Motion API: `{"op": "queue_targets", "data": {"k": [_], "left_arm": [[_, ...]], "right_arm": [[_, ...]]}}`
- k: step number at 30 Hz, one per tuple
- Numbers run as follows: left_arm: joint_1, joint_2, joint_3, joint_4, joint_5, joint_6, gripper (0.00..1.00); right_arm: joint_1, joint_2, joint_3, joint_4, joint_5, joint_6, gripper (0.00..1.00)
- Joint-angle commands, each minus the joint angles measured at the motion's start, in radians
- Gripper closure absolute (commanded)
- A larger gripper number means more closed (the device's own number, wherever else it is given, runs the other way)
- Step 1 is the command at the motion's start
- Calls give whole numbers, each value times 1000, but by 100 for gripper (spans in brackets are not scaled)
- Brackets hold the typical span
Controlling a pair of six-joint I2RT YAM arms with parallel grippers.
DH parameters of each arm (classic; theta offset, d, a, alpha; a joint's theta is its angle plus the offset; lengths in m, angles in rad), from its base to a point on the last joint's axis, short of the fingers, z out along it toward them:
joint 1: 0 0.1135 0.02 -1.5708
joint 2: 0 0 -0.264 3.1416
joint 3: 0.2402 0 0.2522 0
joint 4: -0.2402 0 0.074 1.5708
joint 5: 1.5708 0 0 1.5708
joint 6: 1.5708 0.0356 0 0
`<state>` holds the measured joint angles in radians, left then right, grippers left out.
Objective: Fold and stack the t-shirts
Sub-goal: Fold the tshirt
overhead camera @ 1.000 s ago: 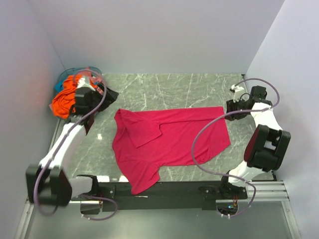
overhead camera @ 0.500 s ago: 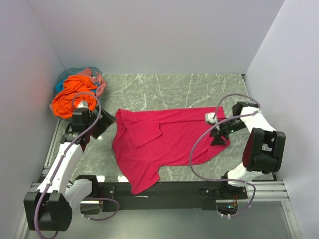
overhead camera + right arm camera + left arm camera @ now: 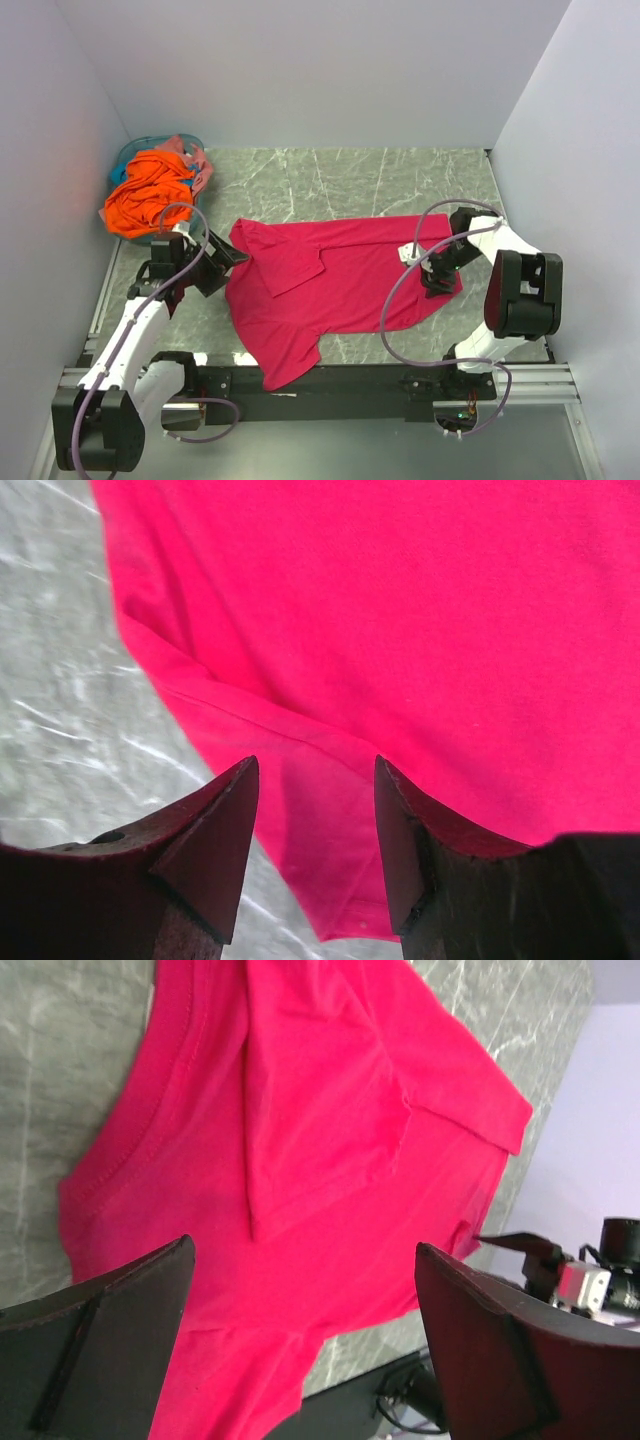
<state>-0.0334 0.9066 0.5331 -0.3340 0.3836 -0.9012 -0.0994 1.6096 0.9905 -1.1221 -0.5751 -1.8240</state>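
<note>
**Hovering both grippers over the crimson shirt, nothing grabbed yet**

Looking down at the crimson-pink t-shirt (image 3: 345, 285) lying spread flat in the middle of the grey marble table (image 3: 340, 180), with the neck end over by the left arm (image 3: 130, 320) and the hem over by the right arm (image 3: 520, 290). Noticing one sleeve flopping in across the chest and the other poking out toward the near edge.

Hanging the left gripper (image 3: 228, 268) right at the neck edge of that shirt, jaws spreading really wide. Seeing the same from the left wrist camera: both fingers (image 3: 100, 1350) sitting far apart, with the ribbed collar and folded-in sleeve showing between them, not clamping anything.

Parking the right gripper (image 3: 437, 275) over the hem corner closest to the right arm. Showing a narrower gap there, roughly halfway, with the stitched hem running under the fingertips (image 3: 215, 840). Not pinching any cloth, going by the right wrist view.

Spotting the bright orange t-shirt (image 3: 148, 200) heaping up on the teal basket (image 3: 127, 160) in the far left corner, with the paler salmon-pink t-shirt (image 3: 192, 150) peeking out behind it, both well apart from the crimson one.
</note>
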Motion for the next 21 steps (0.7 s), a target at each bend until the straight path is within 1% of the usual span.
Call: {"op": "queue_targets", "data": {"k": [1, 10, 15, 18, 21], "left_arm": [[1, 14, 4, 55, 60, -7, 4], [1, 18, 13, 49, 63, 1, 4], [1, 29, 13, 59, 70, -1, 5], [1, 40, 22, 56, 77, 2, 5], [1, 34, 27, 47, 80, 5, 6]], "right_arm": [[23, 16, 11, 51, 34, -23, 43], [47, 70, 7, 120, 127, -20, 43], [50, 70, -10, 159, 142, -18, 44], [56, 76, -19, 179, 141, -12, 47], [58, 76, -21, 182, 138, -11, 57]]}}
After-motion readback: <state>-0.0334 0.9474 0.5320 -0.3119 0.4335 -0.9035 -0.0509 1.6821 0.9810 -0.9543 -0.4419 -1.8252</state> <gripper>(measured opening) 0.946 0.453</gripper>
